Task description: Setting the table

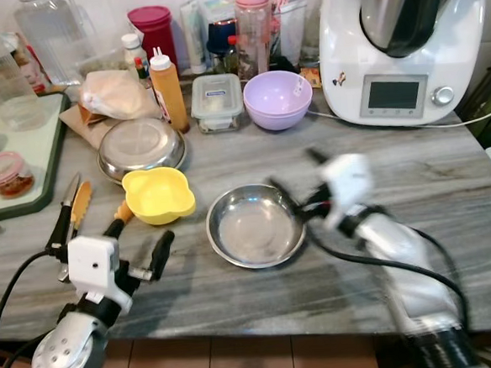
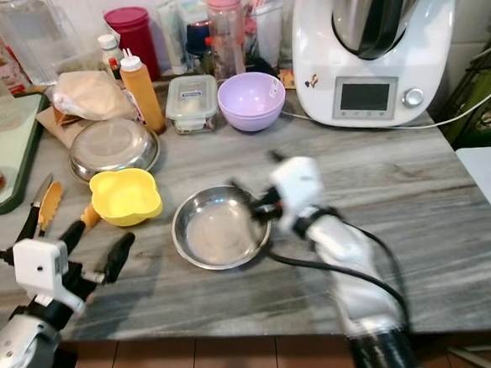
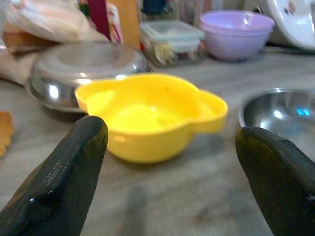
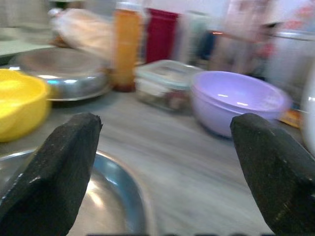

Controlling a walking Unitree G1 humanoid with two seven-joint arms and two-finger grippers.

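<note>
Grey-veined stone surface [image 1: 447, 178], crowded along the back and not looking like a set table yet. Head views first: steel plate [image 1: 255, 225] lying flat mid-surface, yellow bowl [image 1: 159, 194] just beside it on the robot's left, covered steel dish [image 1: 140, 146] behind that. Farther back: lilac bowl [image 1: 277, 99], lidded glass container [image 1: 217, 100], orange sauce bottle [image 1: 169, 90], big white kitchen machine [image 1: 404, 42] on the right. Green tray [image 1: 45, 156] with a small jar [image 1: 5, 173] on the far left, orange-tipped tongs [image 1: 77, 208] near it. Guessing early days: nothing arranged as places, pretty much everything left to do.

Same views, claws: left claw [image 1: 115, 242] hanging at the near edge, spread wide, gripping nothing, aimed at the yellow bowl. Right claw [image 1: 300, 180], blurred, up by the plate's right rim, not touching it.

Left wrist view: both fingers [image 3: 59, 182] far apart, yellow bowl framed between them a bit ahead, not touched.

Right wrist view: fingers [image 4: 54, 172] also wide apart, plate rim low between them, lilac bowl beyond. Released, nothing gripped. Probably lining up on the plate, just a guess.
</note>
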